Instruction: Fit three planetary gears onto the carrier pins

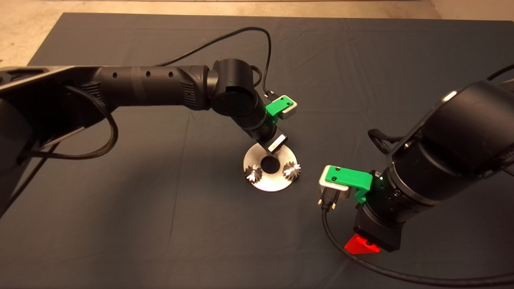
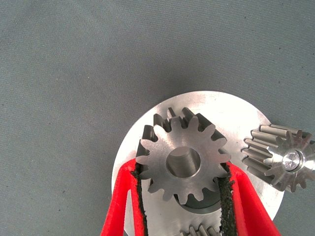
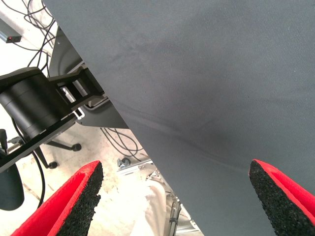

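The round silver disc (image 1: 270, 182) lies mid-mat, and two planetary gears (image 1: 253, 174) (image 1: 291, 170) sit on it either side of the centre hole. My left gripper (image 2: 182, 169) is shut on a third planetary gear (image 2: 183, 160) and holds it over the disc's (image 2: 236, 115) far part, beside the hole. In this view a seated gear (image 2: 283, 157) shows a carrier pin tip (image 2: 291, 161) in its bore. The pin under the held gear is hidden. My right gripper (image 3: 179, 201) hangs open over the mat's near right part, away from the disc.
The left arm's wrist (image 1: 261, 120) covers the disc's far edge in the head view. The right wrist view shows the mat's edge (image 3: 128, 128), with floor, cables and a black stand (image 3: 34, 105) beyond it.
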### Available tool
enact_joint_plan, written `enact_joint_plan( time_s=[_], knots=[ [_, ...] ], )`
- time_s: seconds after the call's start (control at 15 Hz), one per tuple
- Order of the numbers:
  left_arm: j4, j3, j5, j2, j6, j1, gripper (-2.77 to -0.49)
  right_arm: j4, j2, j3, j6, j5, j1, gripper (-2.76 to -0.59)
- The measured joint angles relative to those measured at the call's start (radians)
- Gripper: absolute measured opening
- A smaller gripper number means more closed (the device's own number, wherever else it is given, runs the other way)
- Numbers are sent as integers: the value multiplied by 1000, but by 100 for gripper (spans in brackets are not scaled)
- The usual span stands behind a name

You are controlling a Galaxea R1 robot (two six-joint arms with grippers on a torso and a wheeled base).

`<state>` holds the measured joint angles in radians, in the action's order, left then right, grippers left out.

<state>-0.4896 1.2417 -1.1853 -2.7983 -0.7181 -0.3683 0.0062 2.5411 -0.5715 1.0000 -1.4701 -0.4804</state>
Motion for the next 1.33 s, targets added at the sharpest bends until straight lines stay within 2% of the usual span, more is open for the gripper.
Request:
enact_joint_plan(
  time_s=[0.33,0.47,1.33],
  knots=[
    [-1,0,2,15,35,0,-267,0,0,0,0,0,0,-115],
    [-14,1,0,29,40,0,-267,0,0,0,0,0,0,-115],
    [-16,3,0,30,42,0,-267,1,0,0,-1,0,-2,-115]
  ],
)
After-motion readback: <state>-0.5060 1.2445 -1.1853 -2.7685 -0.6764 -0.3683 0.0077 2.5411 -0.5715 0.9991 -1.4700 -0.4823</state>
